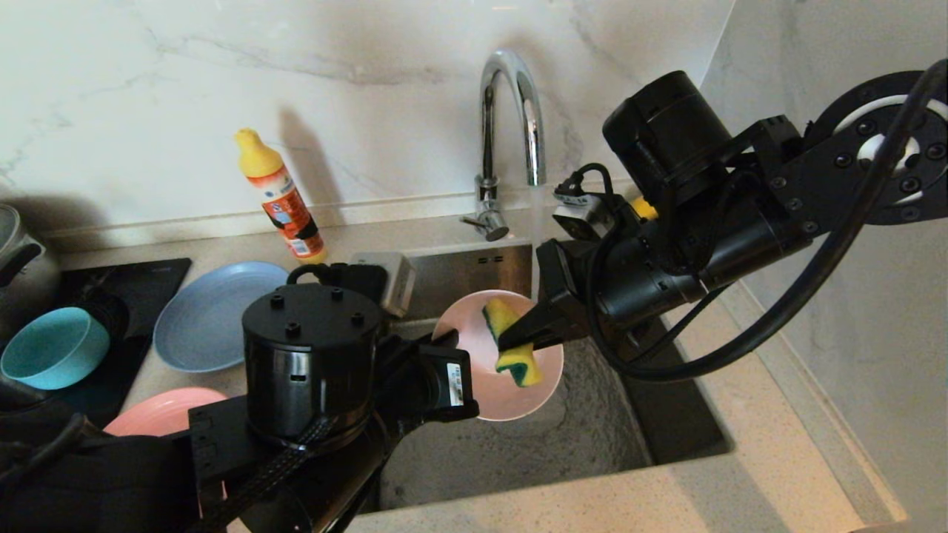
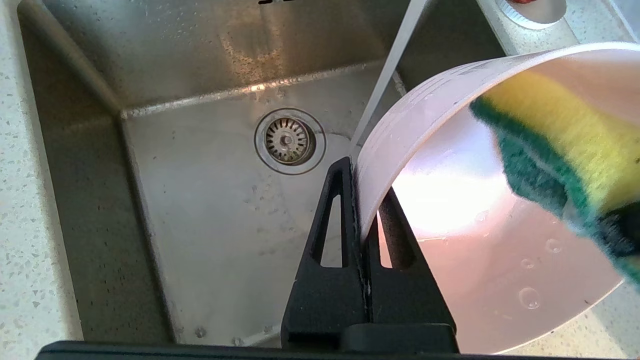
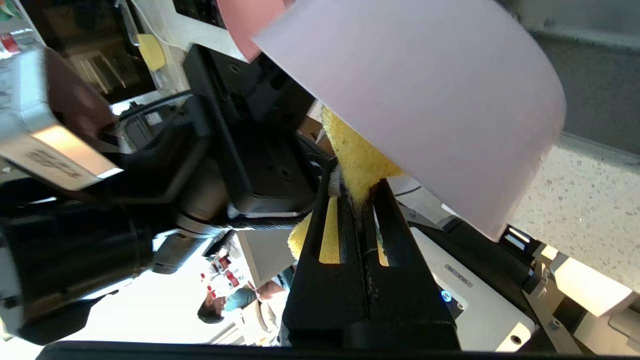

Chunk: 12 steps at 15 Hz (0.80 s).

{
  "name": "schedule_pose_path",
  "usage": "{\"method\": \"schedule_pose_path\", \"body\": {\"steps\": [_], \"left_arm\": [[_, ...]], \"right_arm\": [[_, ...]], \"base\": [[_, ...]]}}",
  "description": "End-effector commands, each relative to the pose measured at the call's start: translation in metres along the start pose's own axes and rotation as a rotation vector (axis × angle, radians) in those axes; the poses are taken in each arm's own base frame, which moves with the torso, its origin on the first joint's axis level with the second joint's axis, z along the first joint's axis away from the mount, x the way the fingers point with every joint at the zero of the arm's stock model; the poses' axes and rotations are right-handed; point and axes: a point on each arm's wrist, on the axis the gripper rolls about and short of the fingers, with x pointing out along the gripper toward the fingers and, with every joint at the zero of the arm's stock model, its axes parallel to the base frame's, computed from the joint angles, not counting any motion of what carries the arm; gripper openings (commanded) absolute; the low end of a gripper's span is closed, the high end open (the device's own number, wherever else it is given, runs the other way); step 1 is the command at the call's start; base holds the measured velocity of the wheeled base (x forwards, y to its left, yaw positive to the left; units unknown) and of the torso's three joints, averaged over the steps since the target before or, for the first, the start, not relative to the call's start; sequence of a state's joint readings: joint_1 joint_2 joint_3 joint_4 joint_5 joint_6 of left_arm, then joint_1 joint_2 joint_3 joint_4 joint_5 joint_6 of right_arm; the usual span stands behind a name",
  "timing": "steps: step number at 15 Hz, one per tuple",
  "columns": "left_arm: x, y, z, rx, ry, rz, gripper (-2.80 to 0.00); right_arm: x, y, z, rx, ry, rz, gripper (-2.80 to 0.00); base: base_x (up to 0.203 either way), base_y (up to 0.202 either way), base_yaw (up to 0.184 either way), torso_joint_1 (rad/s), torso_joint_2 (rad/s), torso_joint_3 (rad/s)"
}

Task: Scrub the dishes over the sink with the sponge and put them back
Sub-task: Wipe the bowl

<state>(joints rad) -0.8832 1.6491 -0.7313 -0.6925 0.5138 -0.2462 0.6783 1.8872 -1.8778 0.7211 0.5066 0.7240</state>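
The small pink dish (image 1: 498,355) is held over the sink (image 1: 578,437) by the left claw (image 2: 359,220), clamped on its rim, tilted so the inside is offered to the right and drips fall into the basin. The sponge (image 1: 512,340) is pinched at its waist by the right claw (image 1: 518,339) and pressed against the dish's inner face, green side in. On the worktop to the left, the blue plate (image 1: 211,314), teal bowl (image 1: 52,348) and salmon plate (image 1: 159,411) are left waiting.
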Motion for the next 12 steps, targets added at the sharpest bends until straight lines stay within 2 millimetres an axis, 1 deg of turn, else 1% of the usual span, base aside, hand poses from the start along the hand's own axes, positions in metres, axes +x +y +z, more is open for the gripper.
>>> {"method": "schedule_pose_path", "body": {"steps": [1, 2, 3, 6, 9, 12], "left_arm": [[0.000, 0.000, 0.000, -0.004, -0.003, 0.002, -2.80], [0.000, 0.000, 0.000, -0.003, -0.002, 0.004, -2.80], [0.000, 0.001, -0.001, -0.001, -0.001, 0.006, -2.80], [-0.001, 0.001, 0.000, -0.003, -0.003, 0.007, -2.80], [-0.002, 0.001, 0.002, -0.011, -0.016, 0.004, -2.80], [-0.002, 0.001, 0.005, -0.027, -0.048, 0.000, -2.80]], "right_arm": [[-0.003, 0.002, 0.000, 0.005, 0.000, 0.003, -2.80], [-0.006, 0.001, -0.001, 0.007, -0.005, 0.002, -2.80], [-0.015, 0.003, -0.003, 0.006, -0.014, 0.004, -2.80], [-0.030, -0.002, -0.002, 0.027, -0.041, -0.010, -2.80], [-0.030, -0.011, -0.007, 0.058, -0.009, -0.045, -2.80], [-0.019, -0.016, -0.011, 0.071, 0.030, -0.063, -2.80]], "base": [[0.000, 0.000, 0.000, 0.000, 0.00, 0.000], [0.000, 0.000, 0.000, 0.000, 0.00, 0.000], [0.000, 0.000, 0.000, 0.000, 0.00, 0.000], [0.000, 0.000, 0.000, 0.000, 0.00, 0.000], [0.000, 0.000, 0.000, 0.000, 0.00, 0.000], [0.000, 0.000, 0.000, 0.000, 0.00, 0.000]]}}
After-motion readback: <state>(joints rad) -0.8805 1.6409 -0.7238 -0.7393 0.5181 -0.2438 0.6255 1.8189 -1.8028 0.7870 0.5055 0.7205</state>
